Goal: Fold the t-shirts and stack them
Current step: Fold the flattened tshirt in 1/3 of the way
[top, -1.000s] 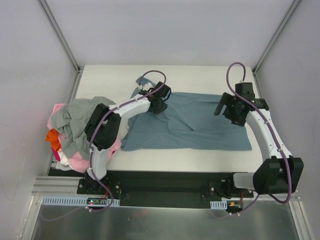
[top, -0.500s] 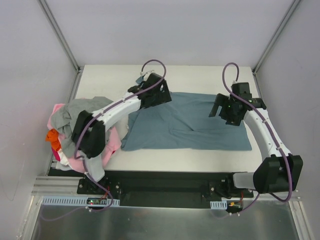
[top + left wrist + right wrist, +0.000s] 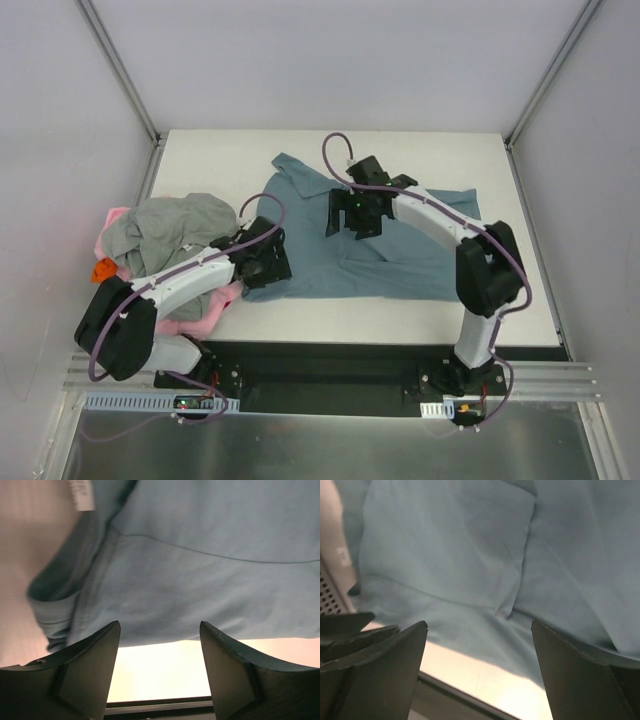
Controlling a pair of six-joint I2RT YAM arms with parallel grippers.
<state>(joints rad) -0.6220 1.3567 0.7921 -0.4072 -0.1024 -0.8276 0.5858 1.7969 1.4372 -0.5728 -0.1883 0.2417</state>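
the blue t-shirt point(image 3: 420, 262) lies spread and wrinkled across the middle of the desk point(image 3: 225, 160). the left tool point(image 3: 160, 625) is at its near-left corner, jaws apart, gripping nothing. the right tool point(image 3: 479, 623) hangs over the shirt's middle, also wide open and empty. a heap of shirts point(image 3: 165, 228), grey, pink and orange, sits at the desk's left edge.

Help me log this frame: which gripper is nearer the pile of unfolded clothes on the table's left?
Left. The left gripper is at the near-left corner of the blue shirt, right beside the pile; the right gripper hovers over that shirt's middle, farther off.
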